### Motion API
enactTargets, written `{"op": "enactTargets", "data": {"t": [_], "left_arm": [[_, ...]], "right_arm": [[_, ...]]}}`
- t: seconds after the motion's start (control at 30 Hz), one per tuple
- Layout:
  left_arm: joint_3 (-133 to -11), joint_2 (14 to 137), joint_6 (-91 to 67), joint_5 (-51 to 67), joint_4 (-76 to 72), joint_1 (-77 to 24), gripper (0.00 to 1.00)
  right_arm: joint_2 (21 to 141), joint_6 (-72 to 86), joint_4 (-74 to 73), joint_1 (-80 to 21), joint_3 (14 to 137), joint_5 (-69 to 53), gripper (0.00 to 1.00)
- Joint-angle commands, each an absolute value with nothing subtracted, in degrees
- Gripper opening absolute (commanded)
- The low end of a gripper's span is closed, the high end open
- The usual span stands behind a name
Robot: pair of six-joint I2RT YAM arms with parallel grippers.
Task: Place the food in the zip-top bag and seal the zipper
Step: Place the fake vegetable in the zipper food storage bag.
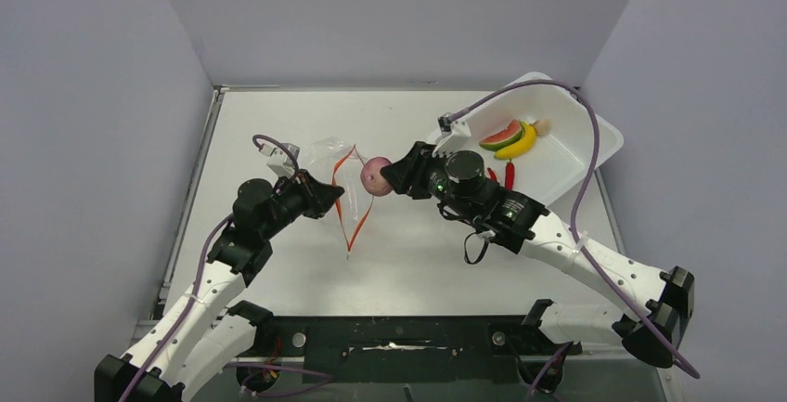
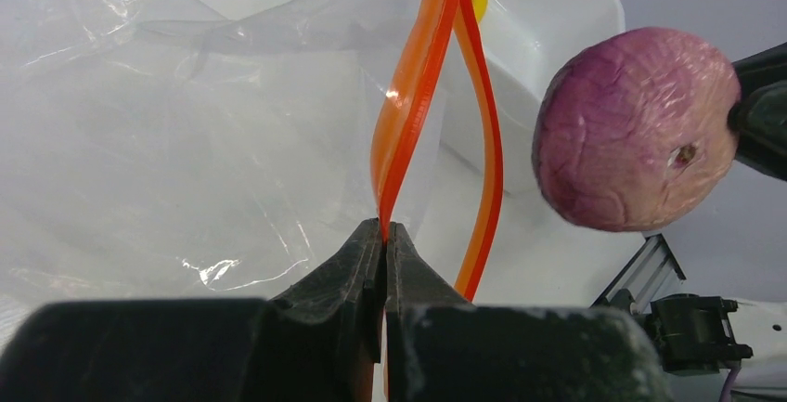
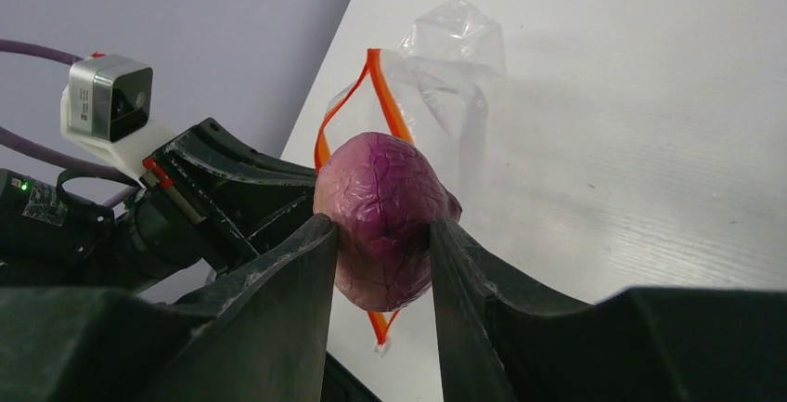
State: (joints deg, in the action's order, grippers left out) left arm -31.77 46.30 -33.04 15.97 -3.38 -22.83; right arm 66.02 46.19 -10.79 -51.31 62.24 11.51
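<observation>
Two robot arms met over a white counter (image 1: 418, 253), one holding a bag open, the other holding toy food at its mouth.

The left pincer (image 2: 384, 235) was closed on one side of the orange-red zipper strip (image 2: 413, 96) of a clear crinkly plastic zip-top bag (image 2: 186, 142), lifting it so the two strips bowed apart. The right pincer (image 3: 380, 235) gripped a purple-pink round toy food piece (image 3: 380, 202) between its fingers, just beside the open mouth and outside the bag. Behind the right arm, a white rectangular plastic bin (image 1: 566, 156) held a watermelon slice (image 1: 501, 135), a yellow banana (image 1: 518, 145) and red chilies (image 1: 509, 175).
</observation>
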Motion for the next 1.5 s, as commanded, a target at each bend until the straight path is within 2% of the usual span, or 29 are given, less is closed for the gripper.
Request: {"op": "enactTargets", "data": {"t": [0.0, 0.23, 0.6, 0.97, 1.2, 1.47], "left_arm": [[-32.9, 45.5, -33.9, 17.2, -7.5, -23.0, 0.0], [-31.1, 44.5, -35.2, 18.3, -8.3, -23.0, 0.0], [-32.1, 42.4, -36.5, 21.9, -8.2, -23.0, 0.0], [-31.1, 41.1, -39.0, 21.9, -9.5, -23.0, 0.0], [-30.8, 41.4, -37.6, 21.1, -8.8, -23.0, 0.0], [-33.7, 42.4, -27.5, 20.7, -0.9, -23.0, 0.0]], "right_arm": [[68.2, 49.8, -2.5, -54.0, 61.8, 9.7, 0.24], [72.0, 51.0, -1.2, -55.4, 62.0, 8.7, 0.24], [75.6, 48.1, -6.9, -55.5, 62.2, 17.3, 0.24], [77.2, 46.8, -7.2, -55.5, 62.9, 16.2, 0.25], [74.4, 41.6, -9.0, -55.5, 63.7, 15.1, 0.36], [72.4, 32.6, -19.9, -54.6, 68.3, 18.1, 0.54]]}}
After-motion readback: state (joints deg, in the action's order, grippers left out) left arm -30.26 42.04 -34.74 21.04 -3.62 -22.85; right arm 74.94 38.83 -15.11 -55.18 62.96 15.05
